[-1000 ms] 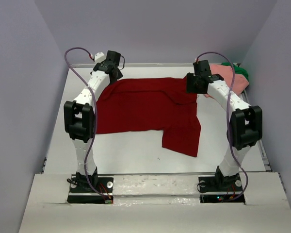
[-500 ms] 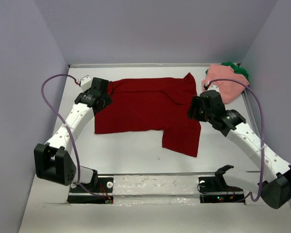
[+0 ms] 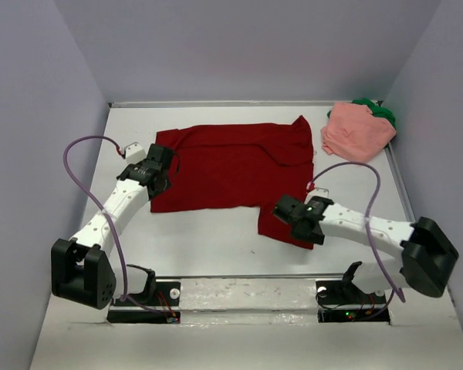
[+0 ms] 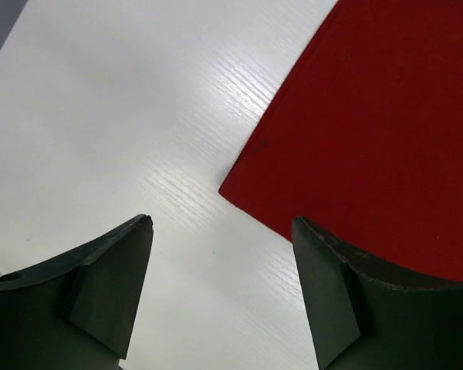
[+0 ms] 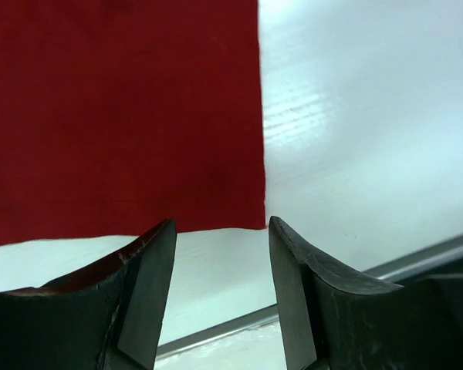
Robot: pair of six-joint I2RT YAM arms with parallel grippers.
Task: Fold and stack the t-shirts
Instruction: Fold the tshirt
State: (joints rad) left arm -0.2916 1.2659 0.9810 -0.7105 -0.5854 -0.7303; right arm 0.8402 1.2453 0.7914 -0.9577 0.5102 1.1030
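The dark red t-shirt (image 3: 231, 163) lies spread on the white table, with one flap hanging toward the near side at the right. My left gripper (image 3: 156, 171) is open over the shirt's left edge. In the left wrist view a corner of the red cloth (image 4: 370, 116) lies just ahead of the open gripper (image 4: 222, 223), not held. My right gripper (image 3: 287, 210) is open over the near flap. In the right wrist view the flap's corner (image 5: 123, 116) lies just ahead of the gripper (image 5: 221, 223). The salmon pink shirt (image 3: 356, 132) and the green shirt (image 3: 383, 112) lie bunched at the far right.
The purple side walls (image 3: 38, 154) and the back wall close in the table (image 3: 208, 239). A metal rail (image 3: 247, 276) runs along the near edge by the arm bases and shows in the right wrist view (image 5: 417, 258). Purple cables loop off both arms.
Both arms have swung from the shirt's far corners toward the near side. The left gripper now sits at the left edge, the right at the near flap. The shirt lies flat.
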